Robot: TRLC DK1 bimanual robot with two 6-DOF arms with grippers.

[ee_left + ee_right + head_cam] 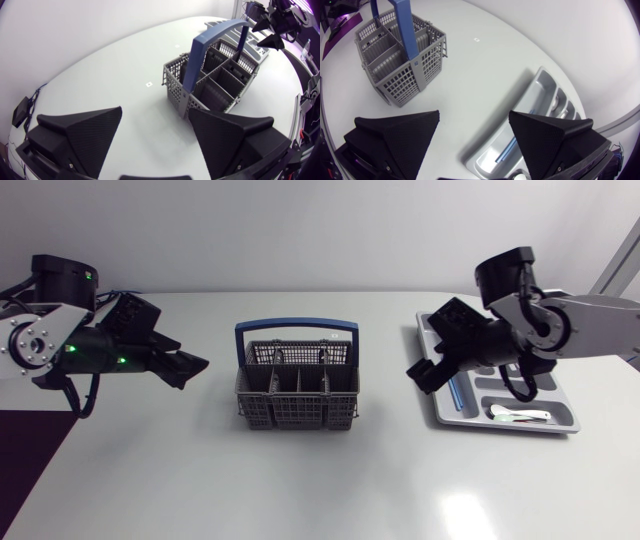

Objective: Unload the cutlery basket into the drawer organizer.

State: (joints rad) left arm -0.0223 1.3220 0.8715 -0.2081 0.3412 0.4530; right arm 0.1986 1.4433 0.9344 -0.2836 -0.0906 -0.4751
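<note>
The left gripper (192,366) is held wide open, grasping nothing, left of the grey cutlery basket (296,392), which is set mid-table. At right, the right gripper (422,373) is likewise spread open and empty above the drawer organizer's (480,421) left edge; a blue utensil (457,392) and a white one (520,416) are laid in its compartments.
</note>
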